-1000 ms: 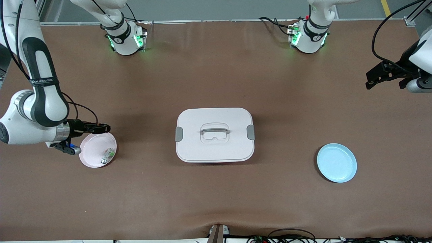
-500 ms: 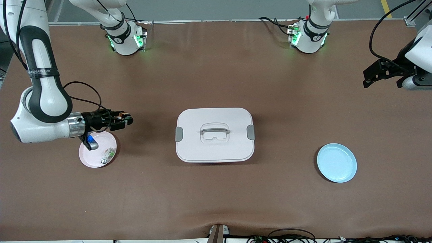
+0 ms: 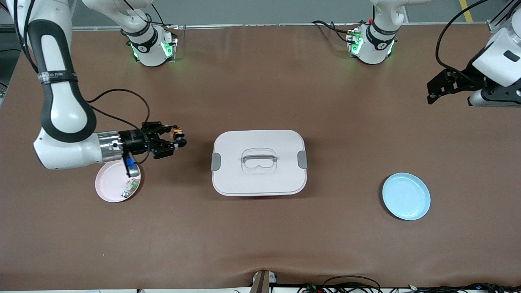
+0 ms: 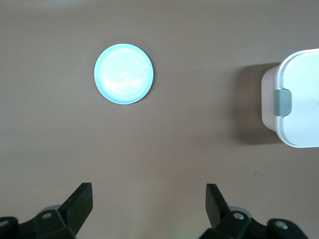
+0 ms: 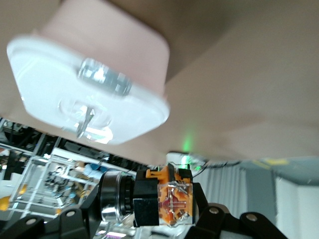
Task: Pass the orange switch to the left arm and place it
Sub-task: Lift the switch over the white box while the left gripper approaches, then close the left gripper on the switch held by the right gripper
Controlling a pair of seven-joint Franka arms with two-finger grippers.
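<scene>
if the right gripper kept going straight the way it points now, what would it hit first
Most likely the box. The right gripper, shut on the orange switch, points along the table toward the box's latched end. How high it rides is unclear from the front view, so it might pass over the lid instead.

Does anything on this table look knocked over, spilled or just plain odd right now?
Nothing stands out. The box sits closed and square, the blue plate is bare, and the pink plate holds one small green-and-white part. The right gripper carries the orange switch in the air; the left gripper waits open.
</scene>
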